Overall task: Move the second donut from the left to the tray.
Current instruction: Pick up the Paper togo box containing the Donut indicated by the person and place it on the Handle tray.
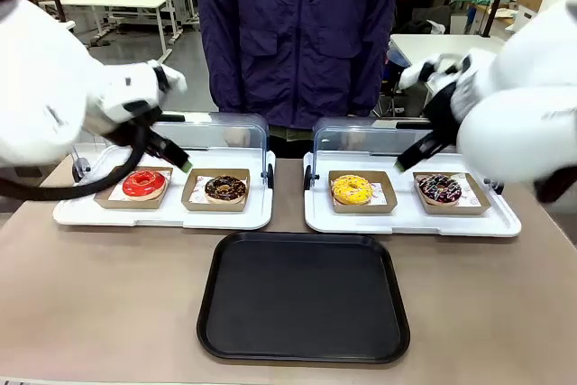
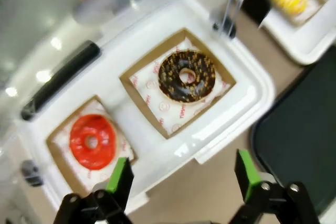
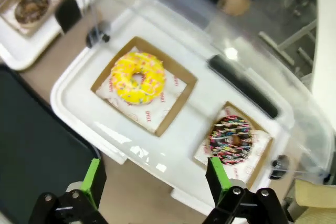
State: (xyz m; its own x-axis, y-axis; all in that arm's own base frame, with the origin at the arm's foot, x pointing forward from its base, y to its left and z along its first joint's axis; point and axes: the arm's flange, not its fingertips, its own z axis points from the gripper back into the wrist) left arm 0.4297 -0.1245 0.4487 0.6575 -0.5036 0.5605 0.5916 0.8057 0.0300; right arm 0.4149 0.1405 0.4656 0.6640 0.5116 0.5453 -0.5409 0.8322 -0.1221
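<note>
Two grippers spread wide, nothing in either
Left gripper hovers near the chocolate donut; right gripper over the neighbouring white tray

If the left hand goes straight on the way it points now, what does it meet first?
Probably the front rim of the white tray, just short of the chocolate donut; depth is unclear.

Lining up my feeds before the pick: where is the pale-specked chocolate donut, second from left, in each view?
Front view: chocolate donut left of centre, beyond the far-left corner of the black tray.
Left wrist view: upper middle, red-glazed donut at lower left.
Right wrist view: top-left corner.
Shared landmark: the black tray, bottom centre in front, right edge in left wrist, lower left in right wrist.
</note>
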